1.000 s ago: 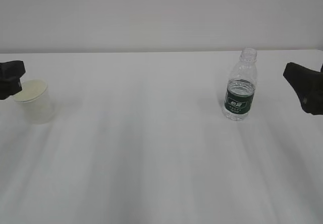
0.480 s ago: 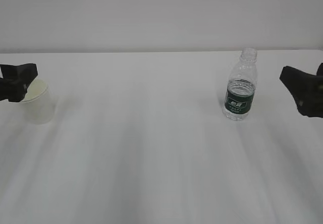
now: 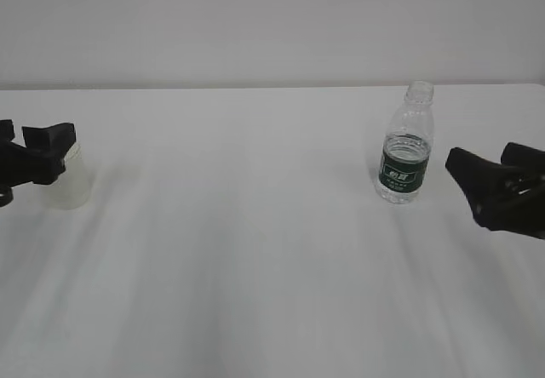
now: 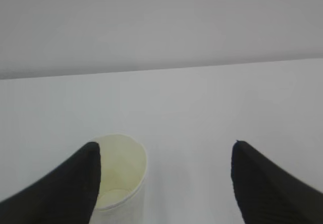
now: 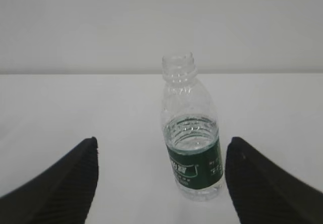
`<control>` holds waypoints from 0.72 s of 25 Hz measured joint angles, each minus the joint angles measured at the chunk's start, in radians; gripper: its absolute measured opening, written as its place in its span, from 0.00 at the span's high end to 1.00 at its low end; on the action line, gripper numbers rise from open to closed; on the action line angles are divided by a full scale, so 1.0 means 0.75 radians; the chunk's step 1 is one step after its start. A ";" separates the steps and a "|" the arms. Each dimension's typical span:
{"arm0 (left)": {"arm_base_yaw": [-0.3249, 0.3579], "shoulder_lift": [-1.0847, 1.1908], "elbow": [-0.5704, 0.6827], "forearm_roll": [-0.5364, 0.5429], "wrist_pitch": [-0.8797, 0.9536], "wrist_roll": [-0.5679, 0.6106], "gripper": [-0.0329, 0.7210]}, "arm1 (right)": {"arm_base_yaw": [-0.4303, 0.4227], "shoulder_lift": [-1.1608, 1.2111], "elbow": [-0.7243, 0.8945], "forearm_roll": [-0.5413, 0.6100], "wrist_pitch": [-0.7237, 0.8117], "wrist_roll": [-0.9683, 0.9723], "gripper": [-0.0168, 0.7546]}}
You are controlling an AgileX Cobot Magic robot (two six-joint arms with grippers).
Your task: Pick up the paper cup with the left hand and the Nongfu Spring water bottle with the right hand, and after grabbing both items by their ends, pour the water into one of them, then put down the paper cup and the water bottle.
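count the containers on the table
2. The cup stands at the far left, partly behind the left gripper. The bottle stands upright right of centre, just ahead of the right gripper. Nothing else shows.

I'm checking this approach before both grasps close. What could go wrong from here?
The left gripper is off-centre: the paper cup stands in line with its left finger, so moving in may shove or tip it. The Nongfu Spring water bottle is uncapped and holds water, so a bump from the open right gripper could spill it.
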 joint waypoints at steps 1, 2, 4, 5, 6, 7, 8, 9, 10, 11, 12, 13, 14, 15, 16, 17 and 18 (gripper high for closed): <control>0.000 0.011 0.022 0.000 -0.056 0.000 0.19 | 0.000 0.049 0.006 0.003 -0.058 0.000 0.22; 0.000 0.025 0.050 0.000 -0.127 0.000 0.19 | 0.000 0.112 0.006 0.004 -0.110 0.000 0.22; 0.000 0.061 0.113 0.000 -0.265 0.000 0.19 | 0.000 0.221 0.006 0.011 -0.182 0.006 0.22; 0.000 0.078 0.147 0.000 -0.336 0.000 0.19 | 0.000 0.270 0.003 0.011 -0.192 0.011 0.22; 0.000 0.100 0.177 0.000 -0.391 0.000 0.19 | 0.000 0.307 0.000 0.011 -0.196 0.013 0.22; 0.000 0.121 0.200 0.000 -0.451 0.000 0.19 | 0.000 0.334 0.000 0.011 -0.199 0.016 0.22; 0.000 0.140 0.221 0.000 -0.494 0.000 0.19 | 0.000 0.346 0.000 0.011 -0.199 0.017 0.22; 0.000 0.161 0.234 0.000 -0.521 0.000 0.19 | 0.000 0.357 0.000 0.011 -0.199 0.017 0.22; 0.000 0.181 0.245 0.000 -0.529 0.000 0.19 | 0.000 0.359 0.000 0.011 -0.202 0.019 0.22; 0.000 0.199 0.255 0.000 -0.540 0.000 0.19 | 0.000 0.359 -0.002 0.011 -0.206 0.019 0.22; 0.000 0.214 0.261 0.000 -0.546 -0.003 0.19 | 0.000 0.362 -0.005 0.011 -0.212 0.019 0.22; 0.000 0.232 0.264 0.000 -0.552 -0.012 0.19 | 0.000 0.365 -0.008 0.013 -0.214 0.019 0.22; 0.000 0.250 0.264 0.003 -0.552 -0.027 0.19 | 0.000 0.365 -0.013 0.013 -0.217 0.014 0.22; 0.000 0.269 0.264 0.007 -0.554 -0.047 0.20 | 0.000 0.365 -0.015 0.013 -0.217 0.010 0.22; 0.000 0.285 0.264 0.017 -0.554 -0.047 0.21 | 0.000 0.365 -0.020 0.013 -0.217 0.006 0.22; 0.000 0.306 0.264 0.031 -0.555 -0.055 0.21 | 0.000 0.365 -0.026 0.013 -0.218 0.002 0.22; 0.000 0.328 0.264 0.041 -0.557 -0.058 0.22 | 0.000 0.365 -0.034 0.013 -0.218 -0.009 0.22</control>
